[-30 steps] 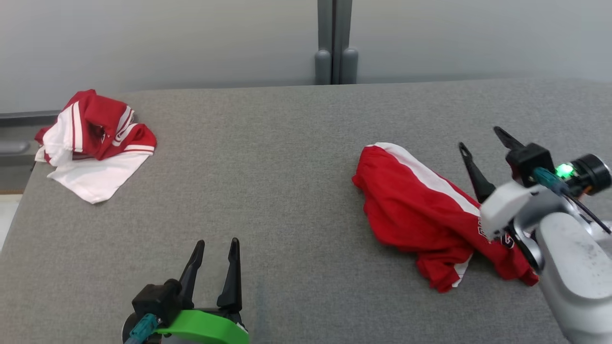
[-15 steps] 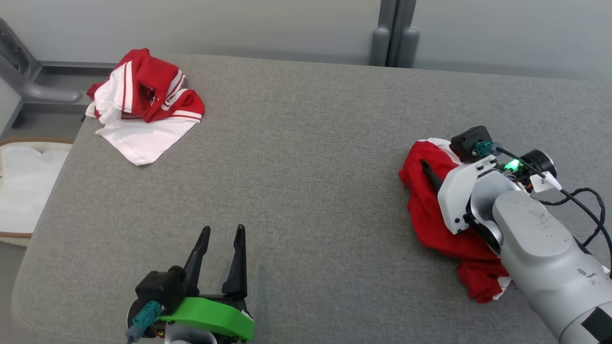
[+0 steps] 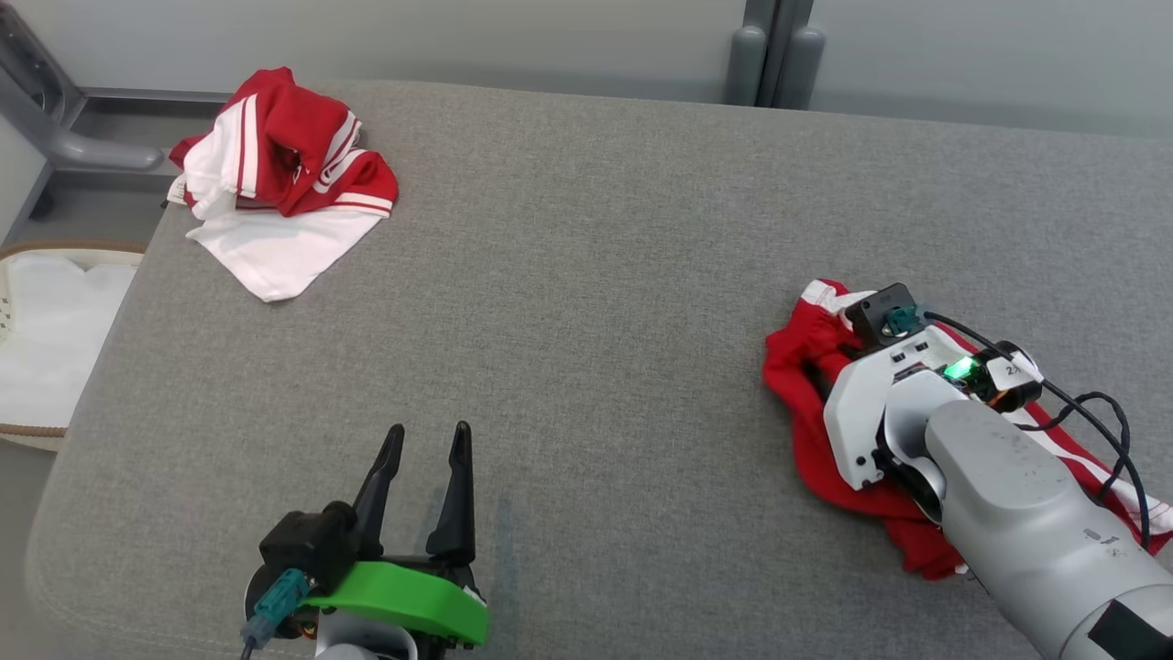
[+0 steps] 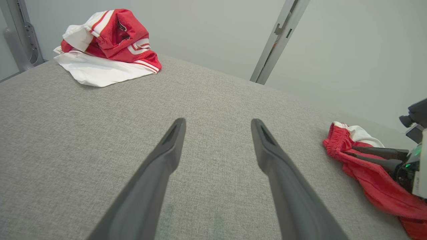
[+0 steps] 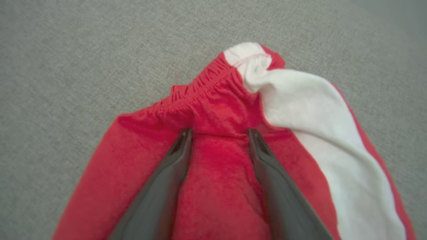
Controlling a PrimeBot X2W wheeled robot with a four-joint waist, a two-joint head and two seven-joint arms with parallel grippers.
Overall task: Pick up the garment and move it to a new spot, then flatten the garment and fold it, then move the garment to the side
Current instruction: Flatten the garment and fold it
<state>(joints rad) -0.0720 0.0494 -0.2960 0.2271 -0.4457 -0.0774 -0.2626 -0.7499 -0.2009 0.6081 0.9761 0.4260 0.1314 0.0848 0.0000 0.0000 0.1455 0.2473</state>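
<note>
A crumpled red garment with a white side stripe (image 3: 795, 367) lies on the right of the grey padded table (image 3: 586, 275). My right gripper (image 3: 827, 356) is down on it, its wrist covering the cloth's middle. In the right wrist view the gripper (image 5: 219, 133) is open, its two fingertips resting on red fabric just below the gathered waistband (image 5: 203, 88). The left wrist view shows that gripper (image 4: 348, 150) lying low over the garment (image 4: 367, 180). My left gripper (image 3: 428, 431) stands open above bare table near the front edge, nothing between its fingers (image 4: 217, 121).
A second red-and-white garment pile (image 3: 284, 165) sits at the table's far left corner (image 4: 113, 36). A pale basket (image 3: 37, 348) stands off the table's left side. A grey post (image 3: 779, 46) rises behind the far edge.
The head camera has swung, shifting the whole picture. My right gripper has come down from above the garment's right side onto the cloth near the waistband. The left gripper is unchanged.
</note>
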